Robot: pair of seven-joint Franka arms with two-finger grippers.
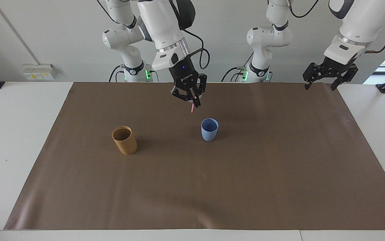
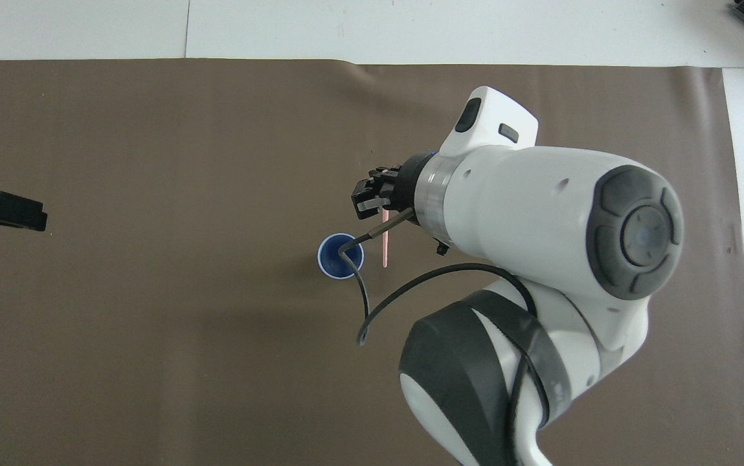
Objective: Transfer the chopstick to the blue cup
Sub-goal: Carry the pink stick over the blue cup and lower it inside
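The right claw (image 1: 196,102) hung pinched on the chopstick (image 1: 192,108), high over the mat (image 1: 279,174) on the desk (image 1: 18,134), at a spot slightly short of the blue cup (image 1: 209,129) toward the right arm's end. The stick's long axis ran nearly upright, free tip pointing down, above the cup's rim and not yet over its mouth. The coming move likely needs a small sideways shift, then a drop. The tan cup (image 1: 124,139) stood well apart. The left claw (image 1: 323,85) waited, spread wide, over the mat's edge at the left arm's end.
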